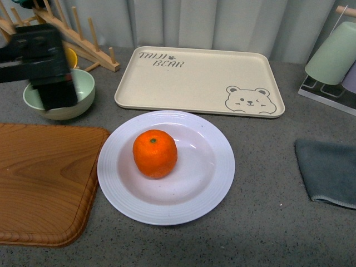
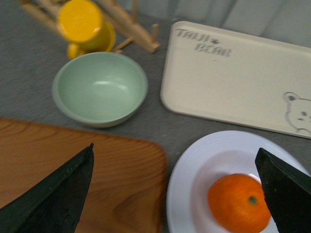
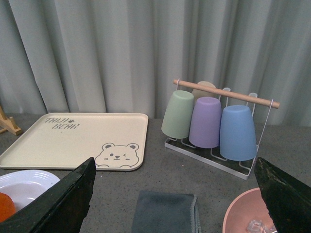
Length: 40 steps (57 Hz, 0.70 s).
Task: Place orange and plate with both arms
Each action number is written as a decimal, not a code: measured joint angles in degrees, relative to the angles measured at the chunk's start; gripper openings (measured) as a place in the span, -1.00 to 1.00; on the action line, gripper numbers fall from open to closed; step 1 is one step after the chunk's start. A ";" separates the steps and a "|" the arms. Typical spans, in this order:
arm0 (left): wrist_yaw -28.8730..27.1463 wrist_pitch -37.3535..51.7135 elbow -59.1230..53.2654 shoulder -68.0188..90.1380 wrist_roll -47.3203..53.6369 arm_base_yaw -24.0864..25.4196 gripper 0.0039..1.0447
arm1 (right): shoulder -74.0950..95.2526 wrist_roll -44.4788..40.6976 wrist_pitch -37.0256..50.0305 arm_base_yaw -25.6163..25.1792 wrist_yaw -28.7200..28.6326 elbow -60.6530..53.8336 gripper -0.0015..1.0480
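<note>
The orange (image 1: 154,153) sits in the well of the white ridged plate (image 1: 217,183) at the middle of the grey table. My left gripper (image 1: 58,94) hangs open and empty above the wooden board, to the left of the plate. In the left wrist view my left gripper (image 2: 175,150) is wide open, with the plate (image 2: 194,174) and the orange (image 2: 238,201) below it towards one finger. My right gripper (image 3: 175,160) is open and empty; it does not show in the front view. Its view catches the plate's edge (image 3: 24,182) and a sliver of the orange (image 3: 4,206).
A beige bear tray (image 1: 194,78) lies behind the plate. A pale green bowl (image 1: 78,89), a yellow mug (image 2: 85,24) and a wooden rack (image 1: 72,33) are at the back left. A wooden board (image 1: 44,178) lies left. A grey cloth (image 1: 328,167), a cup rack (image 3: 214,121) and a pink bowl (image 3: 243,213) are right.
</note>
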 joint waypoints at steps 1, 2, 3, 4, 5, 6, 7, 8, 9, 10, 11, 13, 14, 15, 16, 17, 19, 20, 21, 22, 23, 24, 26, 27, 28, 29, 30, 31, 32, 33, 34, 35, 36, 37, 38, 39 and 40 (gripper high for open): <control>-1.55 -1.16 -1.25 -2.14 0.00 0.17 0.88 | 0.00 0.00 0.00 0.00 0.02 0.00 0.82; -2.10 -1.75 -1.88 -3.23 -0.07 0.24 0.88 | 0.00 0.00 0.00 0.00 0.02 0.00 0.82; -3.10 -2.97 -3.10 -5.42 -0.26 0.39 0.88 | 0.00 0.00 0.00 0.00 0.00 0.00 0.82; -3.80 -4.35 -4.24 -7.69 -0.72 0.42 0.88 | 0.00 0.00 0.00 0.00 0.00 0.00 0.82; -4.50 -5.11 -4.74 -8.83 -0.94 0.42 0.88 | 0.00 0.00 0.00 0.00 0.00 0.00 0.82; -5.55 -6.80 -5.68 -11.17 -1.31 0.42 0.88 | 0.00 0.00 0.00 0.00 0.02 0.00 0.82; -6.29 -8.57 -6.56 -13.57 -1.60 0.39 0.88 | 0.00 0.00 0.00 0.00 0.02 0.00 0.82; -7.15 -9.44 -6.99 -14.80 -1.66 0.37 0.88 | 0.00 0.00 0.00 0.00 0.02 0.00 0.82; -8.17 -11.06 -7.80 -17.20 -1.68 0.22 0.88 | 0.00 0.00 0.02 0.00 0.00 0.00 0.82; -9.40 -12.74 -8.55 -19.76 -1.73 0.11 0.88 | 0.00 0.00 0.00 0.00 0.02 0.00 0.82; -10.49 -14.38 -9.11 -22.16 -1.77 0.02 0.88 | 0.00 0.00 0.00 0.00 0.02 0.00 0.82; -11.47 -16.70 -9.79 -26.14 -1.97 -0.02 0.88 | 0.00 0.00 0.00 0.00 0.02 0.00 0.82; -11.69 -17.09 -9.94 -27.41 -2.05 -0.02 0.88 | 0.00 0.00 0.00 0.00 0.04 0.00 0.82; -11.78 -17.20 -9.97 -27.91 -2.14 -0.02 0.88 | 0.00 0.00 0.00 0.00 0.02 0.00 0.82; -11.85 -17.27 -9.97 -28.70 -2.19 -0.02 0.88 | 0.00 0.00 0.00 0.00 0.02 0.00 0.82; -11.89 -17.27 -9.94 -29.24 -2.23 -0.02 0.88 | 0.00 0.00 0.00 0.00 0.02 0.00 0.82; -11.87 -17.29 -9.94 -29.66 -2.29 -0.02 0.88 | 0.00 0.00 0.00 0.00 0.00 0.00 0.82; -11.85 -17.31 -9.94 -29.68 -2.32 -0.04 0.88 | 0.00 0.00 0.00 0.00 -0.02 0.00 0.82; -11.85 -17.33 -9.94 -29.68 -2.32 -0.04 0.88 | 0.00 0.00 0.00 0.00 0.00 0.00 0.82; -10.62 -16.28 -10.34 -29.24 -1.38 0.17 0.87 | 0.00 0.00 0.00 0.00 0.00 0.00 0.82; -7.69 -12.22 -11.63 -28.24 -0.20 0.90 0.80 | 0.00 0.00 0.00 0.00 0.00 0.00 0.82; -2.21 -4.48 -14.23 -27.67 2.80 2.23 0.70 | 0.00 0.00 0.02 0.00 0.00 0.00 0.82; 5.01 6.40 -18.75 -27.45 7.15 4.17 0.53 | 0.00 0.00 0.02 0.00 0.00 0.00 0.82; 7.06 9.53 -20.09 -27.98 9.16 4.81 0.46 | 0.00 0.00 0.02 0.00 0.00 0.00 0.82; 9.44 12.70 -21.03 -29.16 10.97 5.73 0.36 | 0.00 0.00 0.00 0.00 0.02 0.00 0.82; 10.64 13.44 -21.03 -30.14 11.76 6.29 0.29 | 0.00 0.00 0.00 0.00 0.11 0.00 0.82; 11.69 13.84 -20.94 -31.93 12.94 7.26 0.18 | 0.02 0.00 0.00 0.00 0.09 0.00 0.82; 12.37 13.60 -20.98 -33.16 13.75 7.80 0.12 | 0.00 0.00 0.00 0.00 0.07 0.00 0.82; 13.00 12.50 -21.09 -34.97 14.25 8.66 0.02 | 0.00 0.00 0.00 0.00 0.04 0.00 0.82; 13.70 11.34 -21.09 -36.39 14.75 9.40 -0.09 | 0.00 0.00 0.00 0.00 0.09 0.00 0.82; 14.19 10.47 -21.09 -37.31 15.15 9.90 -0.16 | 0.00 0.00 0.00 0.00 0.04 0.00 0.82; 14.86 9.18 -21.09 -38.64 15.47 10.58 -0.26 | 0.00 0.00 0.00 0.00 0.00 0.00 0.82; 15.26 8.37 -21.09 -39.50 15.61 11.04 -0.33 | 0.00 0.00 0.00 0.00 0.00 0.00 0.82; 15.65 7.13 -21.09 -40.72 15.78 11.65 -0.43 | 0.00 0.00 0.00 0.00 0.00 0.00 0.82; 16.22 5.92 -21.11 -41.92 15.87 12.24 -0.54 | 0.00 0.00 0.00 0.00 0.00 0.00 0.82; 16.79 5.18 -21.11 -42.69 16.00 12.61 -0.61 | 0.00 0.00 0.00 0.00 0.00 0.00 0.82; 17.27 4.11 -21.11 -43.85 16.06 13.11 -0.71 | 0.00 0.00 0.00 0.00 0.00 0.00 0.82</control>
